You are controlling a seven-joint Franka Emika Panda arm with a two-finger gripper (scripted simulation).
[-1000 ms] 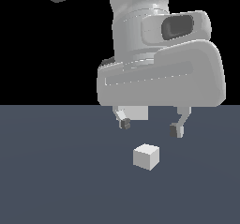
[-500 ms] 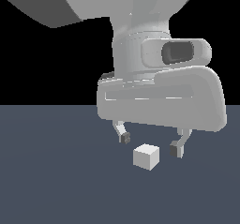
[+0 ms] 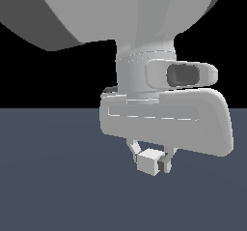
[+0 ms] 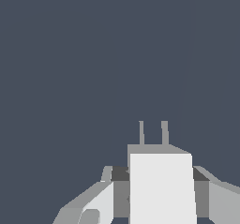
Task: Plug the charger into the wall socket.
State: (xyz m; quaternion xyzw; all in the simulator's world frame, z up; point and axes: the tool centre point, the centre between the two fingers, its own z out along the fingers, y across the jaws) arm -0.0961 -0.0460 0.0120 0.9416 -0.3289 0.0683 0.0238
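Gripper (image 3: 152, 160) is pinching the charger (image 3: 149, 161) between both fingers (image 4: 93, 204), prongs pointing forward for insertion; wall socket isn't showing.

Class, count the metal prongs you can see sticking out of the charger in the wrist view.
2. Both prongs stand side by side on the far face of the charger, which sits between the fingers of the gripper: one and the other. None seem hidden.

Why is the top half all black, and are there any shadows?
Exterior view: nothing is drawn above the floor, so it is black; the charger casts no visible shadow. Wrist view: flat, even light, sharp edges on the charger, no glare.
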